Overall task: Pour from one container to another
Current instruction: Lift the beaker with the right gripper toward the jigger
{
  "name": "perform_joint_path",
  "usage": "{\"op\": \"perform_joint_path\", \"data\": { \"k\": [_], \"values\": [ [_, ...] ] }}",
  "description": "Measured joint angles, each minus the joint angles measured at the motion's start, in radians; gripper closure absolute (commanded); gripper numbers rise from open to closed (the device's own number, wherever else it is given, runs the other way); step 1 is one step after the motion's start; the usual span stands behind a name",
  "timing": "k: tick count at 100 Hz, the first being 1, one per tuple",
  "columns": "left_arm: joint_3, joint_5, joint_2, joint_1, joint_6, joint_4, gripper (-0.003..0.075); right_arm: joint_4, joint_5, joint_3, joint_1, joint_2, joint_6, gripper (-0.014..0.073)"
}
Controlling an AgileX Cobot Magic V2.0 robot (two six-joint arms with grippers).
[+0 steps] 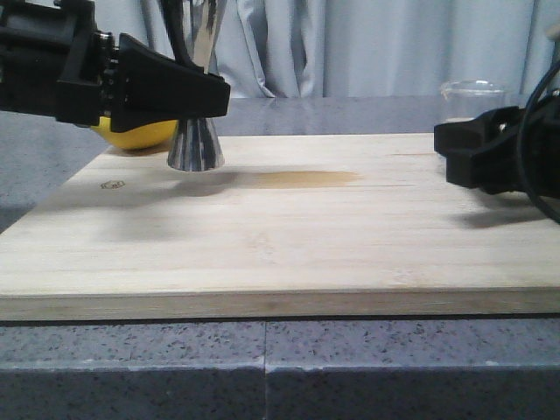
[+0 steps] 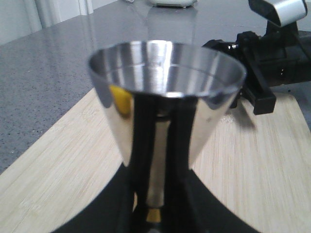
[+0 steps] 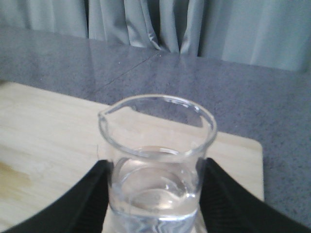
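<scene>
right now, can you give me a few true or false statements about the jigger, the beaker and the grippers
1. The left gripper is closed around the steel jigger. True.
2. The glass beaker is empty. False: clear liquid sits in its bottom.
3. The right gripper has the beaker between its fingers. True.
4. The beaker is tipped over the jigger, pouring. False: it is upright, far across the wooden board from it.
5. A yellow object lies behind the left gripper. True.
</scene>
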Motion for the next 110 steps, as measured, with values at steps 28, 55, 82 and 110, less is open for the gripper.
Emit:
{"op": "perform_joint_path", "data": {
  "k": [28, 55, 82, 110],
  "values": [
    [0.000, 0.000, 0.000, 0.000, 0.000, 0.000, 0.0739, 0.007, 0.000, 0.000, 0.000, -0.108, -0.016, 0.0357],
    [0.000, 0.000, 0.000, 0.000, -0.011, 0.000, 0.0739, 0.002, 0.035, -0.015, 0.000, -0.187, -0.017, 0.0357],
    [0.000, 0.000, 0.000, -0.011, -0.012, 0.000, 0.0739, -0.034, 0.252, -0.099, 0.000, -0.273, -0.017, 0.0357],
    [-0.030, 0.000, 0.000, -0.066, -0.012, 0.002, 0.0739, -0.099, 0.489, -0.217, 0.000, -0.358, -0.018, 0.0357]
  ]
}}
